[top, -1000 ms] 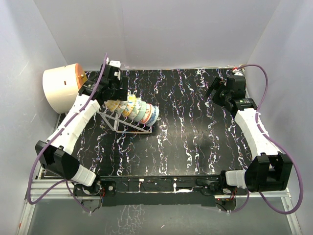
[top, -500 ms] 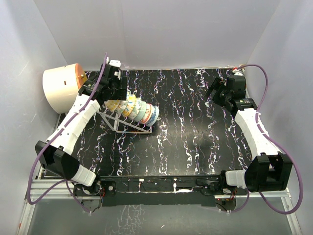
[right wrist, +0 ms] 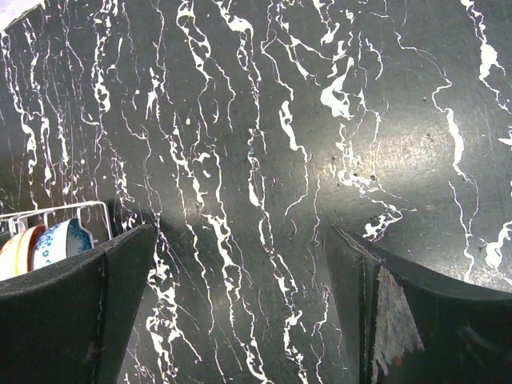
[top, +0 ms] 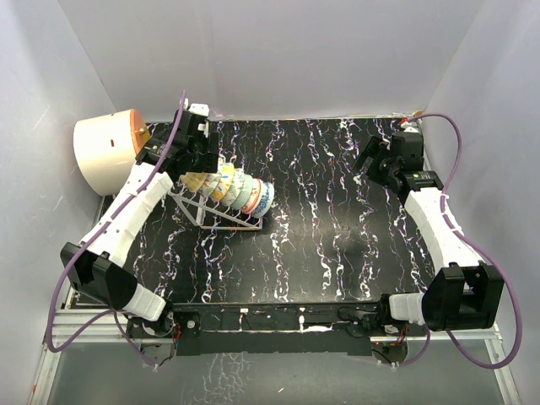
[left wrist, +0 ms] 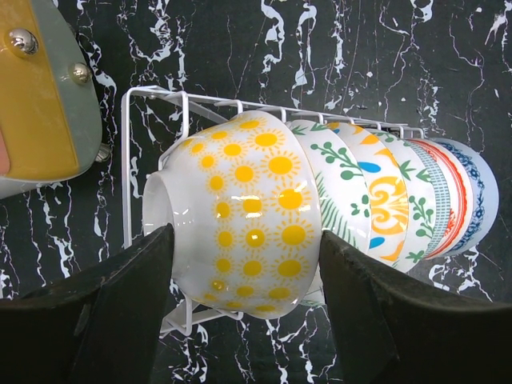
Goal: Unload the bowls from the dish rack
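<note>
A row of bowls (top: 234, 190) stands on edge in the white wire dish rack (top: 221, 221) at the back left of the black marbled table. In the left wrist view the nearest one is white with yellow suns (left wrist: 248, 208), with several patterned bowls (left wrist: 384, 200) behind it in the rack (left wrist: 152, 102). My left gripper (left wrist: 246, 268) is shut on the yellow sun bowl, one finger against each side; the bowl still sits in the rack. My right gripper (right wrist: 240, 264) hangs open over bare table at the back right, and its view catches a blue-patterned bowl (right wrist: 66, 238) at the rack's end.
A large cream-and-orange cylinder (top: 105, 152) lies just left of the rack, close to my left wrist; its orange-and-grey end (left wrist: 40, 88) shows in the left wrist view. White walls enclose the table on three sides.
My left gripper's fingers have closed in onto the yellow sun bowl. Both arms have stayed where they were, and the bowls have not moved.
</note>
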Controlling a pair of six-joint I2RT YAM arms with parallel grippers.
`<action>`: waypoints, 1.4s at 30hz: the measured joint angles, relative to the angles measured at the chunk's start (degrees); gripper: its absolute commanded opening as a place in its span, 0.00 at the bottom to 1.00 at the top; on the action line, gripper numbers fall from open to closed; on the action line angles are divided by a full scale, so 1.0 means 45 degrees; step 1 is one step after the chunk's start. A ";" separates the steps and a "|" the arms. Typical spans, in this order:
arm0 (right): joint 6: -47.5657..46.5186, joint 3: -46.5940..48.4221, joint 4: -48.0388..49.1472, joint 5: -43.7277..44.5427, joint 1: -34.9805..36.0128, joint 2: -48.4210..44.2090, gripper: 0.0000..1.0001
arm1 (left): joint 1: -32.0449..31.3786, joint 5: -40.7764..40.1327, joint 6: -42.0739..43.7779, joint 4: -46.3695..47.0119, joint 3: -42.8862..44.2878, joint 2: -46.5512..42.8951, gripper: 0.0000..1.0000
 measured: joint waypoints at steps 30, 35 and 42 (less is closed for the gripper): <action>-0.0024 0.0000 0.0000 -0.0155 -0.0010 0.0000 0.90 | -0.0068 -0.0267 -0.0053 -0.0695 0.0840 0.0389 0.44; -0.0029 0.0000 0.0000 -0.0199 -0.0010 0.0000 0.90 | -0.0087 -0.0393 -0.0049 -0.0777 0.1171 0.0408 0.41; -0.0034 0.0000 0.0000 -0.0243 -0.0010 0.0000 0.90 | -0.0087 -0.0583 -0.0049 -0.0942 0.1588 0.0442 0.40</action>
